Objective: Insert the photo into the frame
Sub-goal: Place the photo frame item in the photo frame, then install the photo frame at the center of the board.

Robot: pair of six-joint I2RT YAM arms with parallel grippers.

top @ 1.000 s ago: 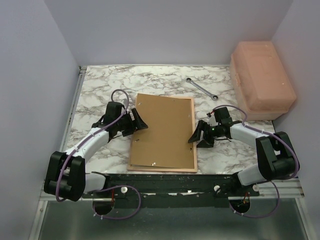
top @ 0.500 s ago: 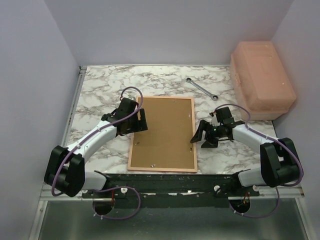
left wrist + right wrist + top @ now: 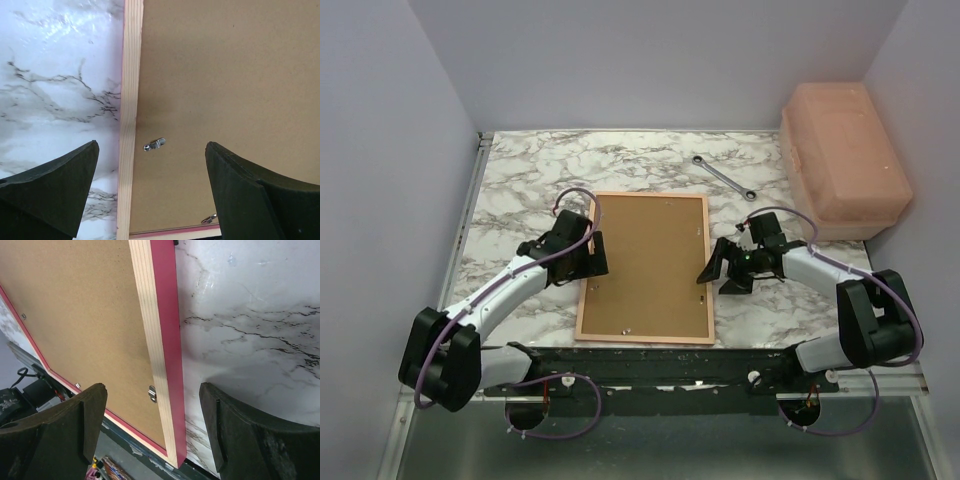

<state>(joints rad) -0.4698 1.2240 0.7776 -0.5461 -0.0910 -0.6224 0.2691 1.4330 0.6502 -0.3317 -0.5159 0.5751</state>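
The frame (image 3: 642, 339) lies face down on the marble table, its pale wood reverse up and its pink edge showing. The brown backing panel (image 3: 645, 262) sits flat inside it. The photo is hidden. My left gripper (image 3: 595, 255) is open and empty, straddling the frame's left rail (image 3: 129, 100) and the panel (image 3: 225, 75), near a small metal clip (image 3: 154, 145). My right gripper (image 3: 715, 275) is open and empty, straddling the frame's right rail (image 3: 160, 340) near another clip (image 3: 152, 392); the panel (image 3: 75, 315) lies to its left.
A metal wrench (image 3: 723, 178) lies on the table behind the frame. A large pink box (image 3: 845, 160) stands at the back right. Walls close in the left, back and right sides. The arm bases' black rail runs along the near edge.
The backing panel, skewed and raised on the frame one second ago, now sits flat inside it. My left gripper swung toward the frame's left rail and is still moving. My right gripper barely moved.
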